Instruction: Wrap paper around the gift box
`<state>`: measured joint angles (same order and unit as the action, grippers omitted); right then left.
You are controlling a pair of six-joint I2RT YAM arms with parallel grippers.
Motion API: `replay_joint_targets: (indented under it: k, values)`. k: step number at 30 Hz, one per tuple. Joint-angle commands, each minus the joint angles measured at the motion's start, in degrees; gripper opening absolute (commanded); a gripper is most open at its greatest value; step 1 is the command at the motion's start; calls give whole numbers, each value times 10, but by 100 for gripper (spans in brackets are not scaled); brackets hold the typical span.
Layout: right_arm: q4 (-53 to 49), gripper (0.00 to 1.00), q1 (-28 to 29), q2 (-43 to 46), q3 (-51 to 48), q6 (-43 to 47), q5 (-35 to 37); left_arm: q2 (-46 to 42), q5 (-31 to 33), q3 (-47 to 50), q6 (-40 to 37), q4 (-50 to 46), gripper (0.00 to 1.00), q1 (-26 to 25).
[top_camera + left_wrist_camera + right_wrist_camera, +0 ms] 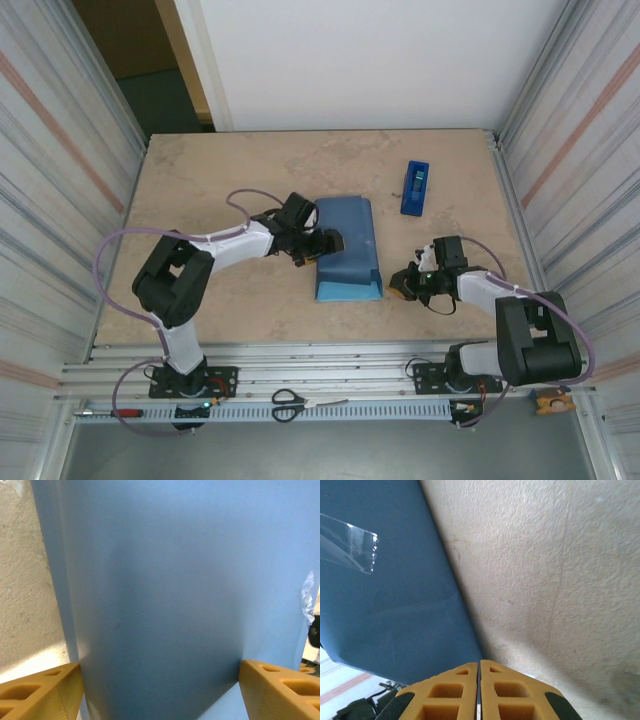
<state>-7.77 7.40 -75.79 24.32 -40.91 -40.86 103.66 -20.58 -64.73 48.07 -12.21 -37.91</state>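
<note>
Our left gripper (322,245) stands with its jaws wide, straddling the paper (350,228). Whether its fingers (45,690) actually press the sheet we cannot tell. Our right gripper (402,286) is closed tight on nothing, just beside the parcel's near right corner.

The paper lies mid-table, folded into a parcel, and we judge the gift box sits inside it. A strip of clear tape (350,542) shows on the dark face.

If the left arm lifts too early, the fold may spring open. A sideways push could slide the parcel across the smooth table (220,180). The right tips, dragged over the edge, might crease the thin sheet or peel the tape. The pale near flap (350,292) looks unfolded.

We see bare table to the left and beyond the parcel. The tape dispenser (415,187) stands near its far right corner.
</note>
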Motion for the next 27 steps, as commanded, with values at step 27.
replay_joint_targets:
  k: [27]
  values:
    - [-6, 12, 30, -28, 28, 13, 19, 2, 316, -117, -754, -128, 79, -170]
